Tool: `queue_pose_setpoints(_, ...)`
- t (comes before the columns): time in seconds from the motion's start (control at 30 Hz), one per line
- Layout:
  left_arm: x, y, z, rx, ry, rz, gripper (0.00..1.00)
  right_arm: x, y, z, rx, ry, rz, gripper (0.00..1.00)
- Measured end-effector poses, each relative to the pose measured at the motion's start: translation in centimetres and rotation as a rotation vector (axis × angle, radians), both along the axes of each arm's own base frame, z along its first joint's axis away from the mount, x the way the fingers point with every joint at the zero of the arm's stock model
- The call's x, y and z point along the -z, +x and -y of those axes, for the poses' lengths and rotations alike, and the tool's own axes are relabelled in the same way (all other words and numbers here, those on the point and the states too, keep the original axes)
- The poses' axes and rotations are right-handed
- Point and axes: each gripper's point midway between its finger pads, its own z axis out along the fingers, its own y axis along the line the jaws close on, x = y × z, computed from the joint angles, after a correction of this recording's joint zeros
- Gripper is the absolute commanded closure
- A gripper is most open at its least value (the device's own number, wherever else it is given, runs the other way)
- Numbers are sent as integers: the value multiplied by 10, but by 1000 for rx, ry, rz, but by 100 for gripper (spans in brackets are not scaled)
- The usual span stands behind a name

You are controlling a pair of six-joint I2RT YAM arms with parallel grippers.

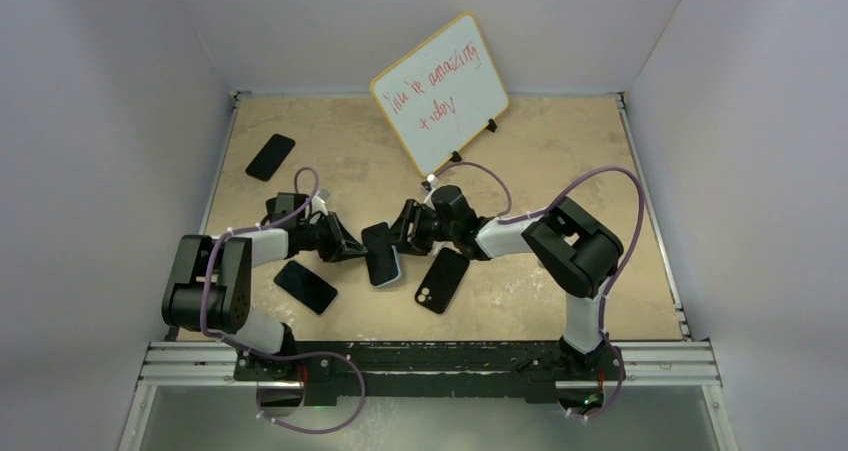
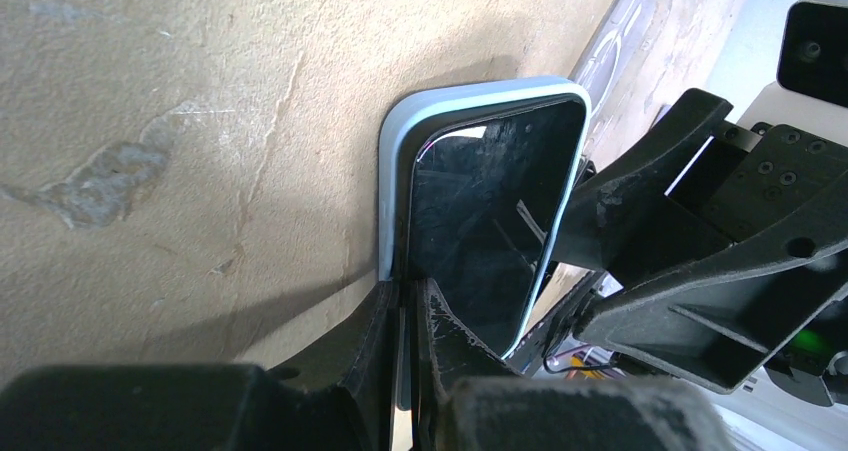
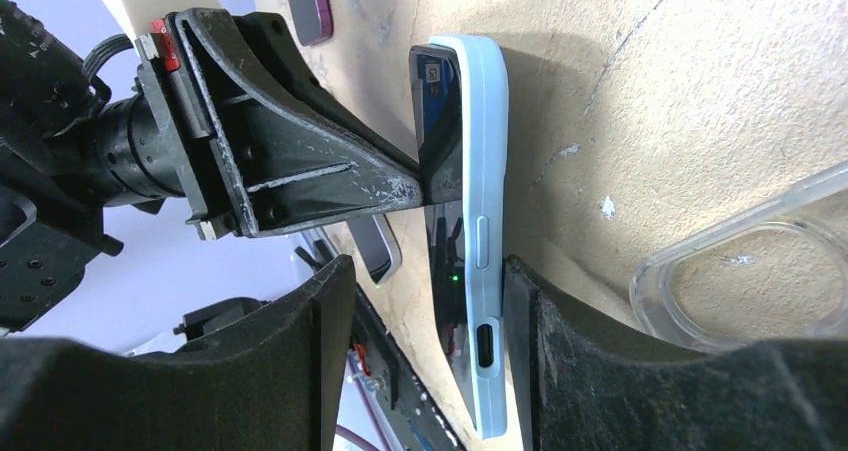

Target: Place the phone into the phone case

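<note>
Left jaws tight on phone case (image 2: 392, 171), mottled tan table (image 2: 150, 121), pale walls (image 1: 90, 121)

The phone case (image 1: 381, 254) is boxed in on two sides: the left gripper (image 1: 357, 253) clamps its left edge, and the right gripper (image 1: 399, 236) straddles it from the right, leaving a slim gap on the screen side. Another phone (image 1: 441, 279) case lies just right of it, a dark phone (image 1: 306, 286) near-left, the whiteboard (image 1: 440, 91) behind. Far right of it the bare table (image 1: 600, 171) offers open passage.
</note>
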Motion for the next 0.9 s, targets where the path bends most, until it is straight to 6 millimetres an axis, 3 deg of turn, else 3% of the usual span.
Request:
queue_pose_setpoints(0.1,0,-1,0,-2,-1,1,90,-1,0,-1,-7,1,12,45)
queue_pose_setpoints(0.2,0,-1,0,-4,-1,2,90,1,0,0,-11,-11,19,57)
queue_pose_setpoints(0.53,-1,-6,0,-4,-1,6,88,7,4,-4,-27,-40,30,69)
queue_pose_setpoints(0.7,-1,-11,2,6,-5,1,87,13,4,-4,-35,-57,26,86)
queue_pose_setpoints(0.8,-4,-14,2,13,-3,1,67,12,4,-4,-40,-57,34,99)
queue_pose_setpoints(0.9,-14,-18,4,33,-2,23,45,8,4,-2,-42,-60,45,100)
